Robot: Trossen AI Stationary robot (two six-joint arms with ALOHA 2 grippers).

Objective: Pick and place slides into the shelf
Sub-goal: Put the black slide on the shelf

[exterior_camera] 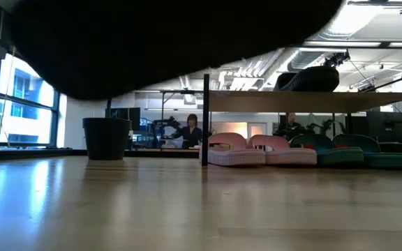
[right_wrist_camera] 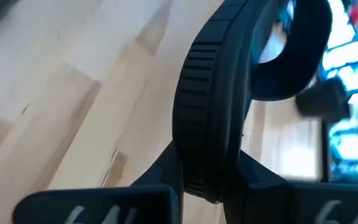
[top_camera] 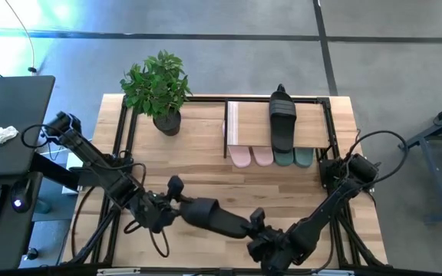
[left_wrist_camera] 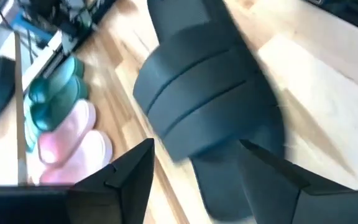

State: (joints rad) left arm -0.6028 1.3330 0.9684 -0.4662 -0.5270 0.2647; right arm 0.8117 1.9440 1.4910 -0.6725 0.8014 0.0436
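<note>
A black slide (top_camera: 212, 215) hangs near the table's front edge between my two grippers. My right gripper (top_camera: 257, 221) is shut on its right end. My left gripper (top_camera: 176, 205) is open, with its fingers on either side of the slide's left end (left_wrist_camera: 225, 186). The shelf (top_camera: 242, 123) stands at the far right. Another black slide (top_camera: 282, 115) lies on the shelf's plank top. A pink pair (top_camera: 250, 157) and a green pair (top_camera: 292, 157) rest on their soles beneath it, toes poking out. My left gripper has its open fingers (left_wrist_camera: 126, 180) beside the slide's left end; I cannot tell whether they touch it. My right gripper pinches the sole's edge (right_wrist_camera: 205, 155) at the slide's right end between its two fingers. It comes slanting down from the table's right. The slide is lifted clear and held roughly sole down, strap (right_wrist_camera: 291, 56) away from the fingers.
A potted plant (top_camera: 158, 88) stands at the table's far left, next to the shelf. Bare wood lies between the shelf and the held slide. A dark shape (exterior_camera: 152, 42) fills the top of the low view. People sit at desks in the room beyond.
</note>
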